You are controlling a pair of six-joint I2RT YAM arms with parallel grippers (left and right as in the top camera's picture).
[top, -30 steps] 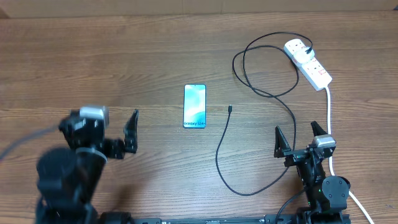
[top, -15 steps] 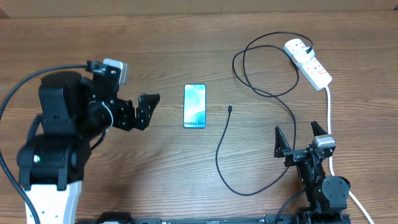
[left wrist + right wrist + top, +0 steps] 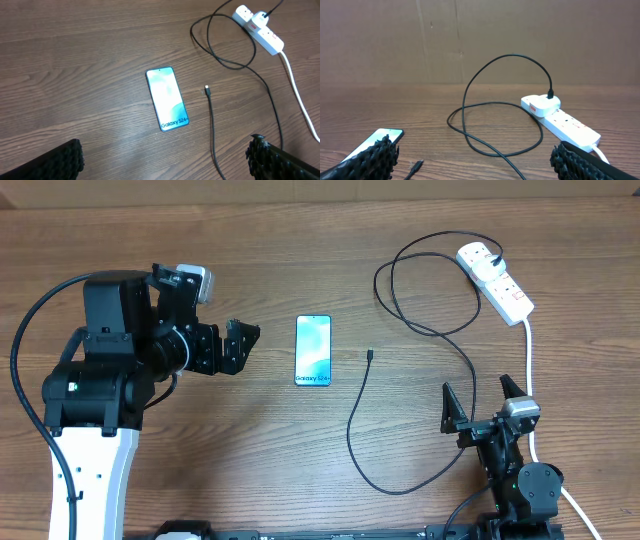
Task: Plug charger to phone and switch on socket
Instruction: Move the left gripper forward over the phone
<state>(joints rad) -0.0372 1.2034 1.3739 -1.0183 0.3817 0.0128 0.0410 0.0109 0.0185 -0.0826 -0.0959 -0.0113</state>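
1. Nearest the base, the right gripper [image 3: 477, 393] sits unmoved, ribbed black fingers spread, empty.
2. Further out, the left gripper [image 3: 240, 347] has swung in from the near-left corner to beside the phone [image 3: 313, 351], jaws wide; the approach looks begun.
3. Mid-table, that slim glossy phone lies flat on matte wood; the charger [image 3: 352, 430], a thin black cable, ends just right of it, apart.
4. Farthest, the long white plastic socket [image 3: 497, 281] holds the charger's other end.

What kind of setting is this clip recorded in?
Probably a robot test bench in a lab: a wood-grain table, a plain cardboard-like backdrop, and a phone, charger cable and power strip laid out.
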